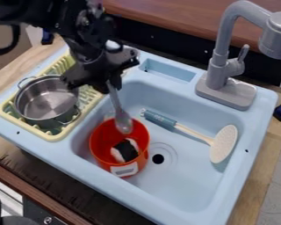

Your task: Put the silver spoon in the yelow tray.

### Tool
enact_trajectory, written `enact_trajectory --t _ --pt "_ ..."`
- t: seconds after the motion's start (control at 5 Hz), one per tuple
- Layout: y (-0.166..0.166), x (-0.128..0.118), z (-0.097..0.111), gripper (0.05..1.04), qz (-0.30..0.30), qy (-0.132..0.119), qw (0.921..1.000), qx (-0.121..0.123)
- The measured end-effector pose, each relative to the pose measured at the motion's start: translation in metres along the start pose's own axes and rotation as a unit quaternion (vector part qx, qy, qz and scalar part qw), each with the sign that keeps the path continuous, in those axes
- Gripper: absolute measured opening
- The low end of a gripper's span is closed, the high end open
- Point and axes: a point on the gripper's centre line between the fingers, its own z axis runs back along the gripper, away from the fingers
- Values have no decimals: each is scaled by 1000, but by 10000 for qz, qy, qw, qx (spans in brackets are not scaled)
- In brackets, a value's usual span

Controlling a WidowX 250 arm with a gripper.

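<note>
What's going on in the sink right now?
The gripper has the silver spoon by its handle, bowl end down, at the mouth of the red bucket in the sink. The spoon is not in the yellow tray, where a metal pot sits.

- Spoon (123,122): silver.
- Dish rack (52,136): pale yellow.
- Pot (46,100): silver.
- Sink (178,186): light blue.
- Cup (100,143): orange-red; label (124,170) white.
- Spatula (224,144): cream speckled head, teal grip.
- Faucet (216,81): grey.
- Counter (268,154): light-brown wood grain.
</note>
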Motion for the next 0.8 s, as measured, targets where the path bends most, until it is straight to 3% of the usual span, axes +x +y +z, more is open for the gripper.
enact_trajectory --t 0.2,0.4,0.6,0.8 --pt "-5 8 5 175 21 196 9998 -16" --pt "-5 30 -6 175 453 394 9976 336" --pt "-2 58 -17 175 1067 822 9891 587" --pt "11 84 -22 175 1766 989 9768 699"
